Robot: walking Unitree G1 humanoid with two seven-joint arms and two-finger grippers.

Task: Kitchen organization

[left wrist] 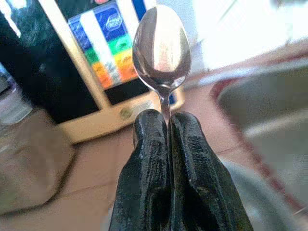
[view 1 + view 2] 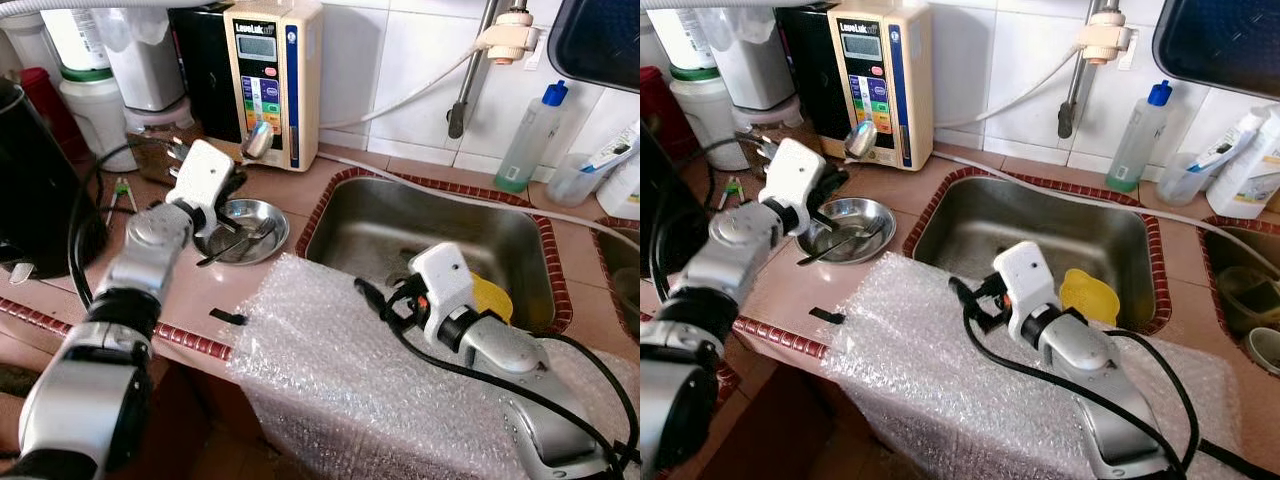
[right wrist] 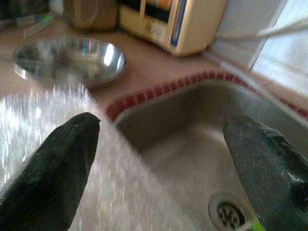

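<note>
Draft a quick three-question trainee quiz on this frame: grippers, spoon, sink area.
1. True or false: the left gripper is shut on the spoon.
2. The right gripper is: A) open B) shut on a cup C) shut on a sponge.
3. What lies draped over the counter edge before the sink?

Key: 1 true; 2 A; 3 bubble wrap.

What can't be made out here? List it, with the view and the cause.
- Spoon: the left wrist view hides its handle between the shut fingers of the left gripper.
- Metal bowl: in the left eye view the left gripper covers part of its contents.
- Yellow item in the sink: the right arm partly covers it; identity unclear.
</note>
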